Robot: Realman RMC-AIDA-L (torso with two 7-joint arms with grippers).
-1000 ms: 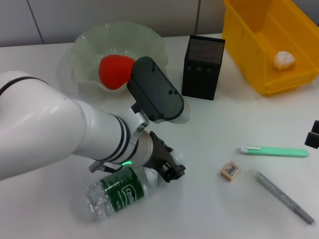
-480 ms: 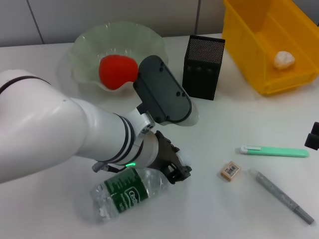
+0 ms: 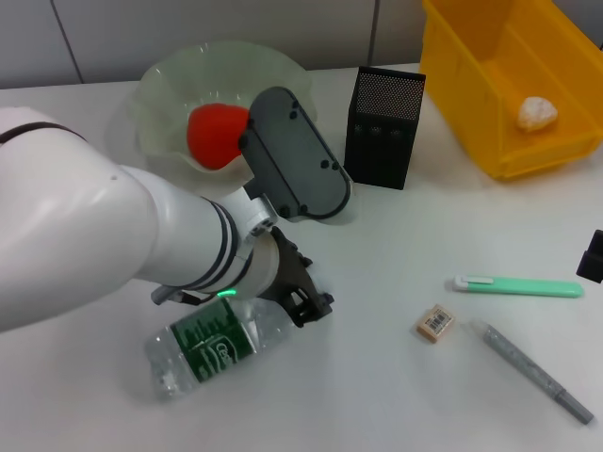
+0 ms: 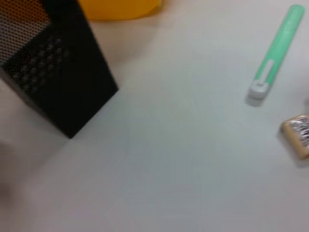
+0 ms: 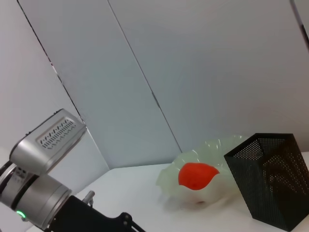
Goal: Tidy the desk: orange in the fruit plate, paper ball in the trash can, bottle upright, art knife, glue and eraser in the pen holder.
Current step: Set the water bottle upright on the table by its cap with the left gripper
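I'm on the bottle step: my left gripper [image 3: 303,303] sits low at the neck end of the bottle [image 3: 215,344], which lies flat on the near-left desk, grip unreadable from here, so next I confirm the clamp and tip it upright; right gripper [image 3: 591,256] is parked far right.

On the white bench [image 3: 396,282], the left tool [image 3: 306,303] sits low at the neck end of a clear plastic bottle with a green label [image 3: 212,346], which lies on its side near the front edge. Toward the back edge a translucent ruffled fruit plate [image 3: 170,104] holds a red-orange fruit [image 3: 215,134], beside a black mesh pen holder [image 3: 384,127]. A yellow plastic bin [image 3: 499,85] at the back right corner contains a white crumpled paper ball [image 3: 537,113]. Near the right edge lie a mint-green art knife [image 3: 518,286], a small tan eraser [image 3: 434,323] and a grey glue stick [image 3: 537,369].
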